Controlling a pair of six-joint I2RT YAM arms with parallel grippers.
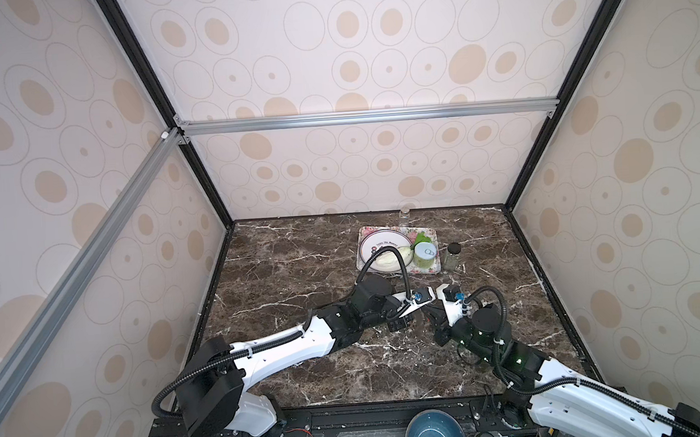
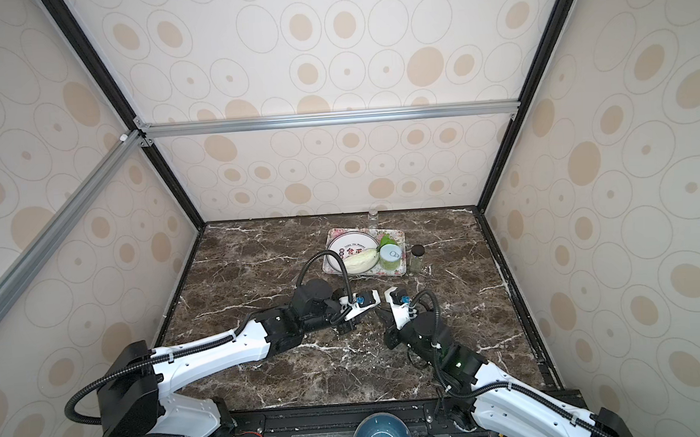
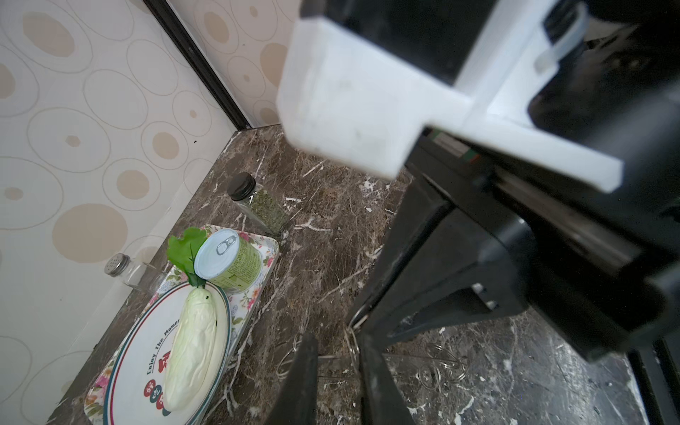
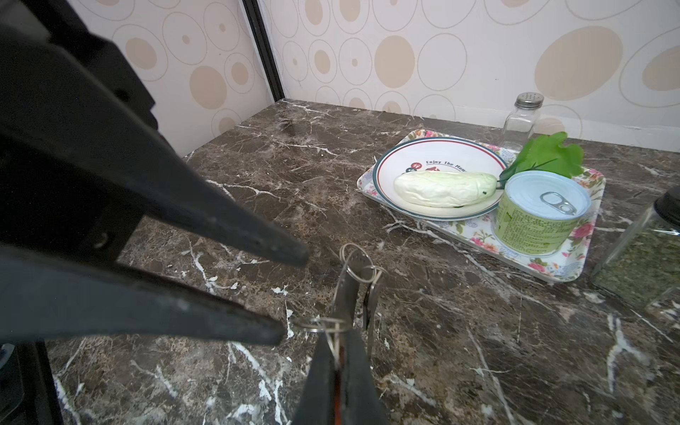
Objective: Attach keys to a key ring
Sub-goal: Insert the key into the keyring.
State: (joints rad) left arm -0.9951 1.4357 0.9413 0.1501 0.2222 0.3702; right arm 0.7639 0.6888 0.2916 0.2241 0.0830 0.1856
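My right gripper (image 4: 340,336) is shut on a small bunch of keys. A silver key (image 4: 346,290) stands up from the jaws, with thin wire loops (image 4: 353,257) through its head. A second key (image 4: 369,305) hangs beside it, and a red sliver shows between the jaws. Another wire loop (image 4: 320,325) lies level beside the fingertips. My left gripper (image 3: 335,338) is open and faces the bunch, with a wire loop (image 3: 290,358) across its gap. Both grippers meet at mid-table (image 1: 417,319). Which of these loops, if any, is the key ring I cannot tell.
A flowered tray (image 4: 552,276) holds a plate (image 4: 404,158), a pale cabbage (image 4: 445,189) and a green can (image 4: 541,213). A herb jar (image 4: 644,265) and a glass shaker (image 4: 522,117) stand nearby. The wire loops are up at the grippers, above the marble. A blue bowl (image 1: 434,433) sits at the front edge.
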